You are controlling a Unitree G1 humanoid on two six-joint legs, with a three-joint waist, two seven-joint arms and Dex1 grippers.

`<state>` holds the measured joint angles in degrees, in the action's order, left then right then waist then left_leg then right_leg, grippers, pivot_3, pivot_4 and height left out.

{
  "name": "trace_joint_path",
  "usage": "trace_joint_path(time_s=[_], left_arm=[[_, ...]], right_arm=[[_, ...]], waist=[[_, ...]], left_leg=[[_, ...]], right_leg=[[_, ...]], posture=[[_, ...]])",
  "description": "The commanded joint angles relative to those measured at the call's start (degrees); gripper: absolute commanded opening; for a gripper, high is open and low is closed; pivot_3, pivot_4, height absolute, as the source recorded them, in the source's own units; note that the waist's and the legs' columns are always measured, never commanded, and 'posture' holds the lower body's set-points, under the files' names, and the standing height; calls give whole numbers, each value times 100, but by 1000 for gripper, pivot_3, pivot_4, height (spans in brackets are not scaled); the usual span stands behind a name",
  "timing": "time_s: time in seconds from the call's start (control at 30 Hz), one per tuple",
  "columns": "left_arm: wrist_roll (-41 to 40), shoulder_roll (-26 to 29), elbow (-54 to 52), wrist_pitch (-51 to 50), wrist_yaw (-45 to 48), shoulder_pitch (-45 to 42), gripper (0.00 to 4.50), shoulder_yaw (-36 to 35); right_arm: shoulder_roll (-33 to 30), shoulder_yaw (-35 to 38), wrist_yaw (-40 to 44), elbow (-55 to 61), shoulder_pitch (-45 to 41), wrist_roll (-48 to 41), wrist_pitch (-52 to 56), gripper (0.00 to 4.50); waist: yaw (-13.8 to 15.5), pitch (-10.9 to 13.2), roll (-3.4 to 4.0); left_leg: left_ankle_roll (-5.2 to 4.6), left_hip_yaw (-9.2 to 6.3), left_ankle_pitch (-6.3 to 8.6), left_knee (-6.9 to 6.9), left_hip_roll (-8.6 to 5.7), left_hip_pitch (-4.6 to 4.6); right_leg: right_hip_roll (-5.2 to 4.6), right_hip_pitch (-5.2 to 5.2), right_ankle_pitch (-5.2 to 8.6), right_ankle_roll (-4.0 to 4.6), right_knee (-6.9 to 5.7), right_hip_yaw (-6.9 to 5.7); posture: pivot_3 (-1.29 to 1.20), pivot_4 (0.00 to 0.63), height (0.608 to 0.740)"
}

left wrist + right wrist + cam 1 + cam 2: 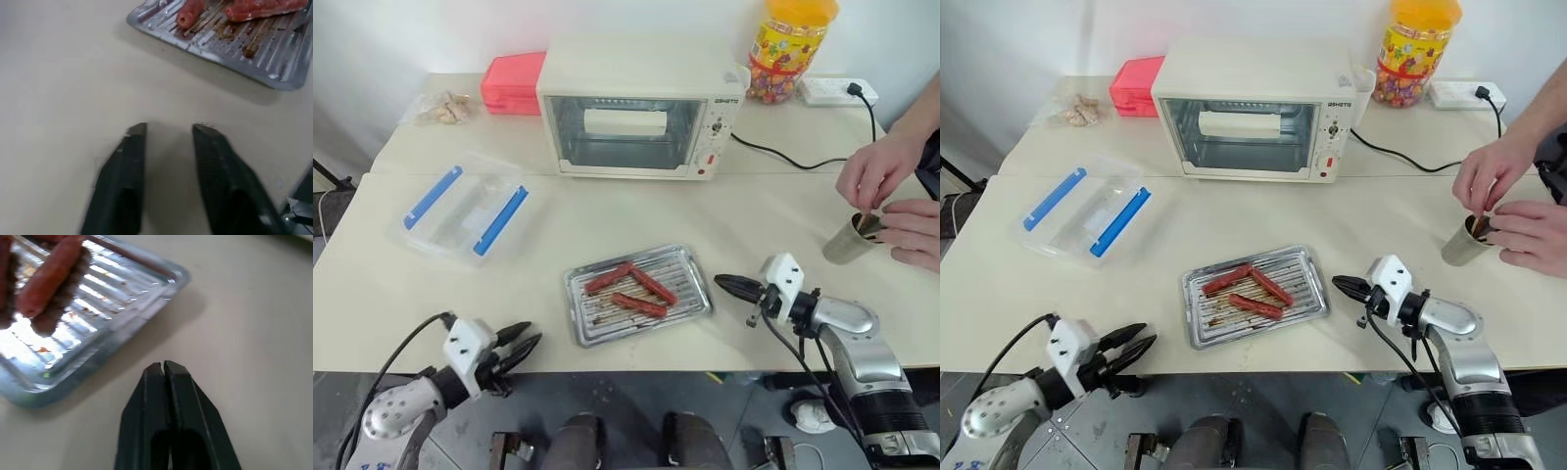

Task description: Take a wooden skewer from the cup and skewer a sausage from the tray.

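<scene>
Bench (607,211) — cream top, carrying all items below.

Tray (690,262) — shallow ribbed metal, near the front edge at centre, long axis running left-right and rising slightly toward the right. Holds three sausages (637,291): one near the left points up-right, one slants down-right toward the tray's middle, one lies nearly along the tray's length in front.

Cup (849,240) — steel tumbler at the far right, tilted, mouth up and to the right. A person's hands (891,196) are on it: one reaches into the mouth, the other steadies the side. Dark stick ends show at the rim; too small to tell more.

Left gripper (521,340) — at the front-left edge, well apart from the tray, pointing right toward it. Jaws stand part-open with a clear gap in the left wrist view, holding nothing.

Right gripper (732,285) — just beside the tray's right end, pointing left at it, low over the bench. Jaws pressed together, holding nothing.

Toaster oven (636,108), clear box with blue clips (465,208), orange-lidded jar (788,44) — behind, not involved.

Risks, as judgement:
- No skewer is in either gripper; reaching for the cup while hands occupy it could mean a collision or a tipped cup.
- The closed right gripper so near the tray could nudge it.
- Sausages lie at differing angles, so a skewer not lined up with one's length may roll it or pierce out the side.
</scene>
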<state>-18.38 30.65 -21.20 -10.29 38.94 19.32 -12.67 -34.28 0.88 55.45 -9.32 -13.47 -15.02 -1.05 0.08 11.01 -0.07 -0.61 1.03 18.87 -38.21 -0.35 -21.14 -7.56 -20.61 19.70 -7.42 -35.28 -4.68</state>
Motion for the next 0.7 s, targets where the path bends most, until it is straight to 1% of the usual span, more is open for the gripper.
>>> trace_joint_path(time_s=[0.03, 0.07, 0.33, 0.53, 0.7], left_arm=[[150, 166, -129, -480, -36, -263, 238, 382], [213, 186, -141, -648, -103, -404, 51, 488], [258, 201, -49, -1692, -325, -1453, 51, 1043], [236, -45, 168, -2058, -507, -2305, 51, 1295], [277, -222, 438, -2110, -586, -2726, 51, 1370]], right_arm=[[-53, -82, 62, 192, -51, 28, 178, 0], [-39, -100, 76, 224, -57, 3, 244, 0], [-46, -160, 41, 474, -62, 68, 578, 0], [-92, -89, -100, 851, 22, 80, 897, 0], [-97, 5, -334, 1041, 70, 110, 1084, 0]], waist=[[-6, 0, -1], [-1, -1, 1], [59, -5, 7], [130, -6, 8], [126, -5, 8]], left_leg=[[0, 1, 0, 0, 0, 1], [0, 1, 0, 0, 1, 4], [2, -2, -1, -11, 0, 7], [2, -2, -2, -20, -1, 5], [2, -4, -2, -25, -2, -4]], right_leg=[[1, 0, 0, 0, -2, -4], [0, 0, 0, 0, -5, -9], [0, 4, 0, 0, -18, -20], [1, 3, 0, 0, -22, -20], [2, -2, 0, 0, -23, -26]], posture=[[0, 150, 740], [0, 150, 740], [0, 150, 740], [0, 150, 740], [0, 150, 740]])
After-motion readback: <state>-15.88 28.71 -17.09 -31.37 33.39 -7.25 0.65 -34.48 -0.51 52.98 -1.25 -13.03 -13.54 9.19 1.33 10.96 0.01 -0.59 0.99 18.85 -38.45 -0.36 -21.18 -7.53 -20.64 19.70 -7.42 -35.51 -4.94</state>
